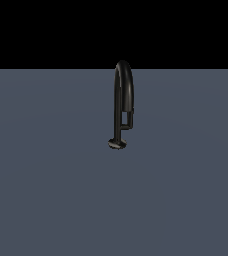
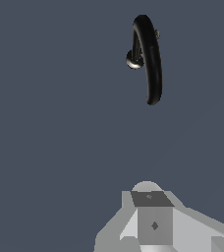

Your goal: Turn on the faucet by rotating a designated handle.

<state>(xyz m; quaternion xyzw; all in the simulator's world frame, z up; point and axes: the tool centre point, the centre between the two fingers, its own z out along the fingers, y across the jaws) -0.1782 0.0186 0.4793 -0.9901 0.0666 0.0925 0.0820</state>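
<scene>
Taking the faucet as the landmark, the exterior view shows a wide stretch of flat grey-blue floor on its left side, running bare to that frame edge. The faucet itself stands upright, a glossy black arched pipe, its crown just crossing the line where the floor meets the black backdrop. Its small round base sits on the floor directly below the arch. Between the two legs of the arch, low down, a thin bar that seems to be the handle hangs close to the shorter leg. To the faucet's right lies more open floor, out to that frame edge. No arm shows in this view.

In the wrist view the faucet is seen from above, well apart from the gripper, with bare floor between them. Only grey gripper body shows; whether the jaws are wide or narrow cannot be told.
</scene>
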